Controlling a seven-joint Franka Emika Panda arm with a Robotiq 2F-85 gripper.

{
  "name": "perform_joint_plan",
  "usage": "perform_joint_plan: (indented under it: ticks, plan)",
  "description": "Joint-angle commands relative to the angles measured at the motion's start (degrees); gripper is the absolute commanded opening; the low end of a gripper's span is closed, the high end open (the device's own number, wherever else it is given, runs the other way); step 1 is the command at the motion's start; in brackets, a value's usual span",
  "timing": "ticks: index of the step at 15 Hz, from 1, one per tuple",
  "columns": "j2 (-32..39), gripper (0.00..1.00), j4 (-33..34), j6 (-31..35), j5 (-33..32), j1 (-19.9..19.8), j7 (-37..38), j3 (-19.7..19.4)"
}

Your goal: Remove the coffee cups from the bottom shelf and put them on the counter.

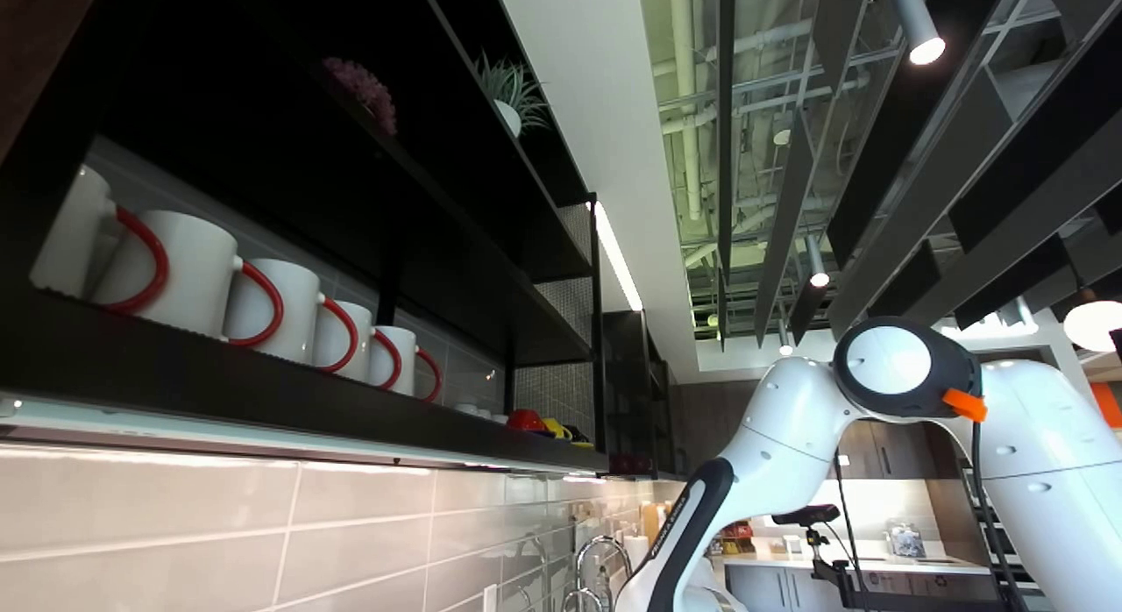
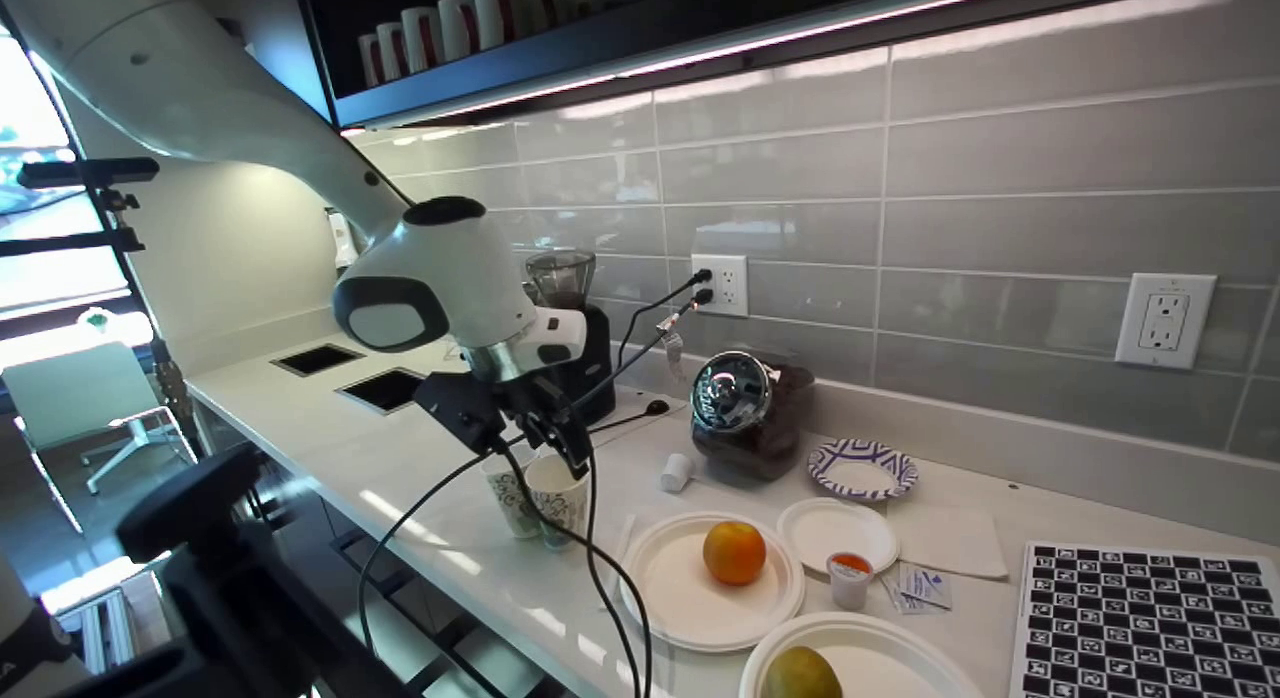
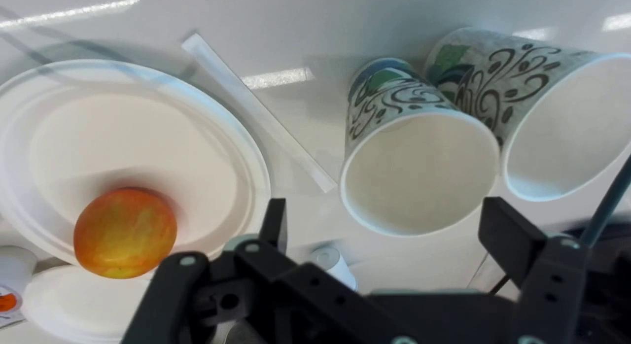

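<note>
Two tapered pale paper coffee cups with a green-teal and dark swirl pattern stand upright, close side by side, on the white counter (image 2: 350, 438). In an exterior view they are the nearer cup (image 2: 562, 503) and the left cup (image 2: 510, 498). In the wrist view, one cup (image 3: 389, 100) has its rim between my fingers and the other cup (image 3: 512, 83) is at the right. My gripper (image 3: 383, 211) is open and empty, pointing down over the cups (image 2: 537, 456). The dark bottom shelf (image 1: 351, 406) holds white mugs (image 1: 200, 270) with red handles; it also shows in an exterior view (image 2: 520, 66).
Black cables (image 2: 625, 568) hang in front of the gripper and cups. A plate (image 2: 670, 618) with an orange fruit (image 2: 734, 553), a white stick (image 3: 261, 112), a small white cup (image 2: 676, 472), a silver-lidded jar (image 2: 735, 393) and a grinder (image 2: 597, 363) are nearby.
</note>
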Motion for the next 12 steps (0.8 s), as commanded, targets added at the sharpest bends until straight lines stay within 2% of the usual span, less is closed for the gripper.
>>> perform_joint_plan:
  ticks: [1,7,8,10,12]
  plan:
    - [1.7,1.0,0.97,-0.8,4.68,-1.14,-2.63,1.02]
    - [5.01,1.0,2.17,-0.76,6.78,-1.66,-2.94,0.99]
    - [5.41,0.92,2.31,-0.81,6.81,-1.78,-2.83,0.98]
    - [6.21,0.66,2.81,-0.81,7.0,-2.08,-2.88,1.1]
    - [6.98,0.53,3.43,-0.72,7.6,-2.36,-3.01,1.34]
